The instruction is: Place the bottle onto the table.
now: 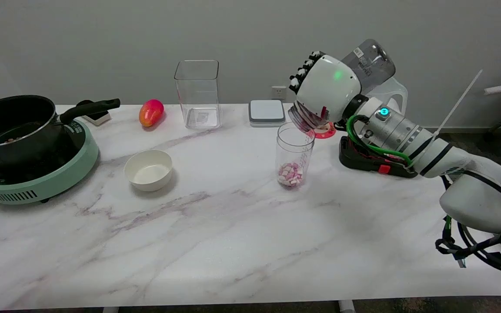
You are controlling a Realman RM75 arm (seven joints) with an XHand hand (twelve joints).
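Looking at the upper right of the frame, the bottle [370, 61] is gripped by the right hand [326, 89], fingers wrapped around its middle, so nothing's loose there. It's held tilted hard: base up and to the right, mouth [302, 118] down and to the left, sitting right at the rim of the clear cup [293, 154] with the pink-and-white chunks in the bottom. Whether mouth and rim actually touch can't be told from this angle.

So the long axis runs diagonally, and the bottle needs to be swung back upright before it can be stood on the table [233, 226]. That's probably the whole trick here.

Room-wise, the spot straight below is crowded: the cup is underneath, a black base [363, 161] is just right of it, a red coaster-ish thing [326, 131] is behind. Bare marble is seen in the lower middle of the frame, toward the near edge, and between the cup and the white bowl [148, 169]. The cup could easily get knocked on the way.
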